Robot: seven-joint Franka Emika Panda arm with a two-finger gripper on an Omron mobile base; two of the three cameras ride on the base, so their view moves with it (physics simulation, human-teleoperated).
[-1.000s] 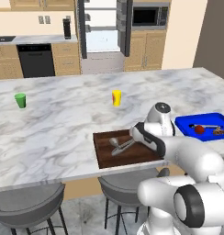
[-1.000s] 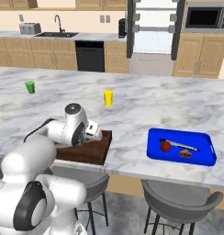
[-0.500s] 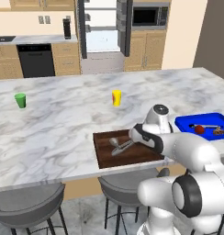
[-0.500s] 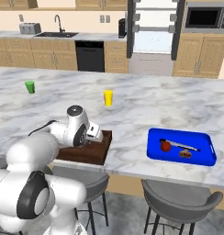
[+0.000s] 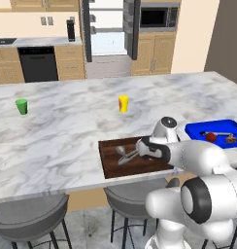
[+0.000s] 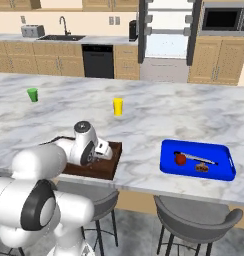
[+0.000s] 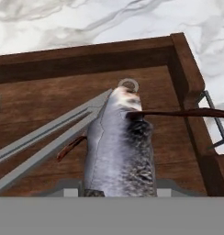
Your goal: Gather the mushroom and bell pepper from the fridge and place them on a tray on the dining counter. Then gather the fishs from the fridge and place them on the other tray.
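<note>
Fish (image 7: 119, 147) is sitting in our gripper (image 5: 138, 147), fingers pinching its silvery body, hanging just over the brown tray (image 5: 110, 163) at the dining counter's (image 5: 57, 136) near edge.

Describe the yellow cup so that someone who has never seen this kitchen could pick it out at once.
Start at the long marble dining counter that runs across the room. Near its middle, on the fridge side of the dark brown wooden tray, stands the yellow cup, upright and alone. It is the one yellow thing on the counter; the other cup, far off to one end, is green.
</note>
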